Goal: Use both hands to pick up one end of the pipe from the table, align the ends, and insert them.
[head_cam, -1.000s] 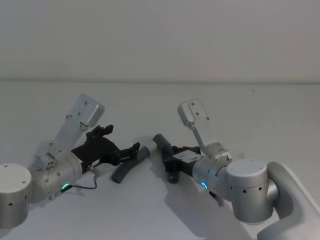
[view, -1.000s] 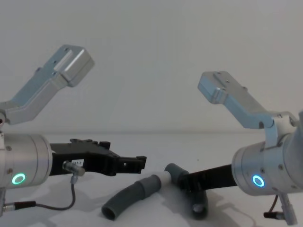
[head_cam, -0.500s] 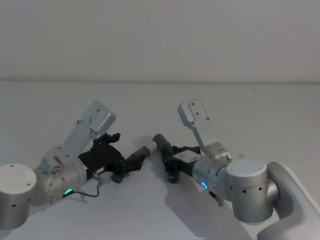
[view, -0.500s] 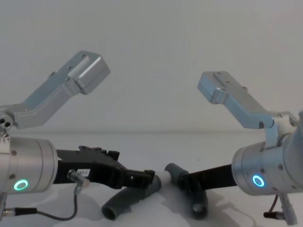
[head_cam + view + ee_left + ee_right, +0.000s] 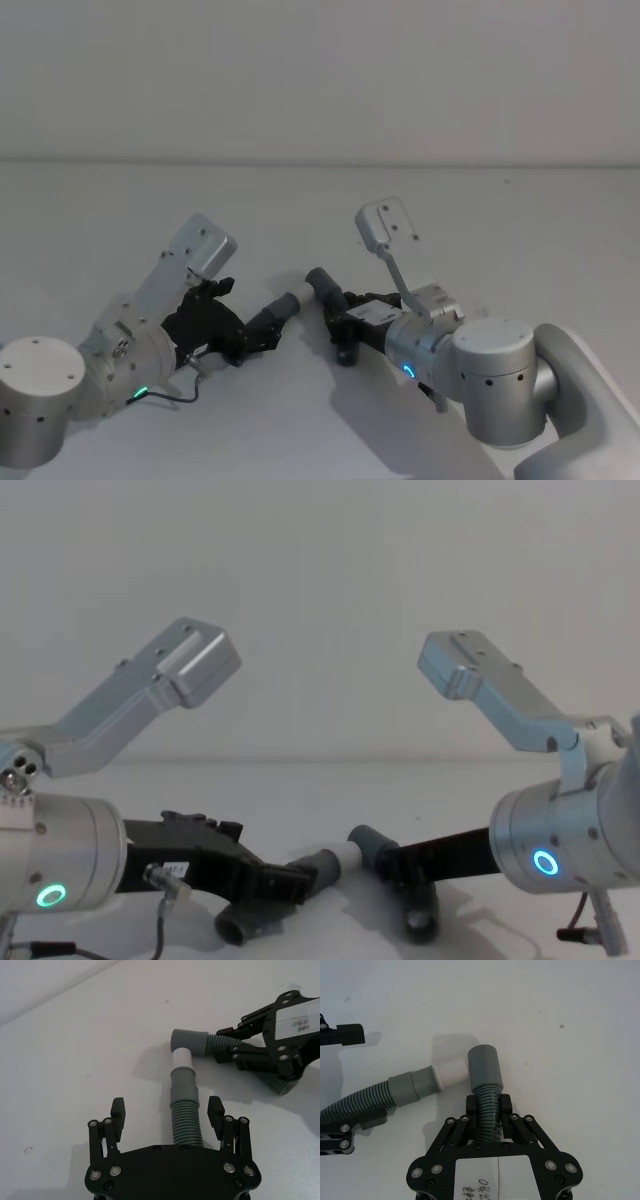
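"Where's the left arm sitting?"

"Low on the near left. The left wrist (image 5: 125, 350) angles in toward the middle, with its green ring (image 5: 140, 391) lit. The left gripper (image 5: 167, 1110) is spread wide, one finger (image 5: 118, 1112) on each side of a ribbed hose piece (image 5: 186, 1120), and neither touches it."

"And the right?"

"It reaches in from the near right. The right wrist (image 5: 425, 345) lies almost level, with its blue ring (image 5: 408, 372) glowing. The right gripper (image 5: 489, 1105) is pinched tight on the other hose piece (image 5: 486, 1087), with its tips near the left one's."
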